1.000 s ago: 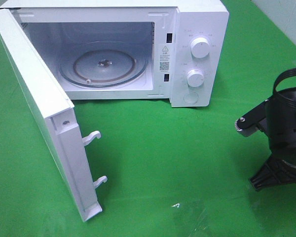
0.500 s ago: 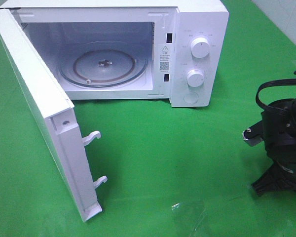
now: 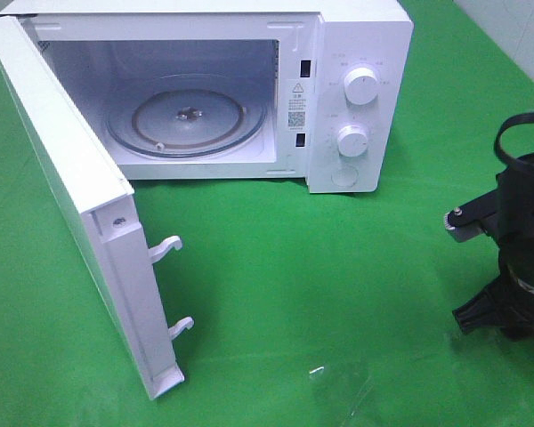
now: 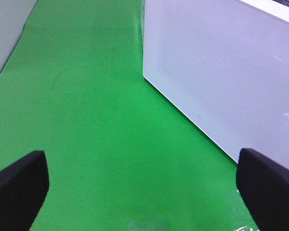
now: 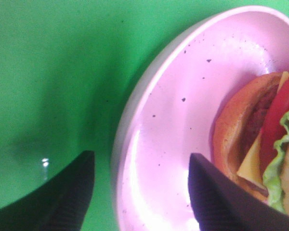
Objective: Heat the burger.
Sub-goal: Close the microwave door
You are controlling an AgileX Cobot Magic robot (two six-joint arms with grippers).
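Now my right claw (image 5: 139, 192) has spread its jaws astride the plate (image 5: 183, 120) rim, gripping nothing; burger (image 5: 260, 144) untouched; microwave (image 3: 356, 53) open, so pickup comes next.

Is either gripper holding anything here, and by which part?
Nothing is held. The right gripper is open, straddling the pink plate's rim without clamping it; the left gripper is open over bare cloth.

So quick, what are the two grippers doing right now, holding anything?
Left gripper: open, holding nothing.
Right gripper: open, straddling the rim of the pink plate beside the burger, gripping nothing.
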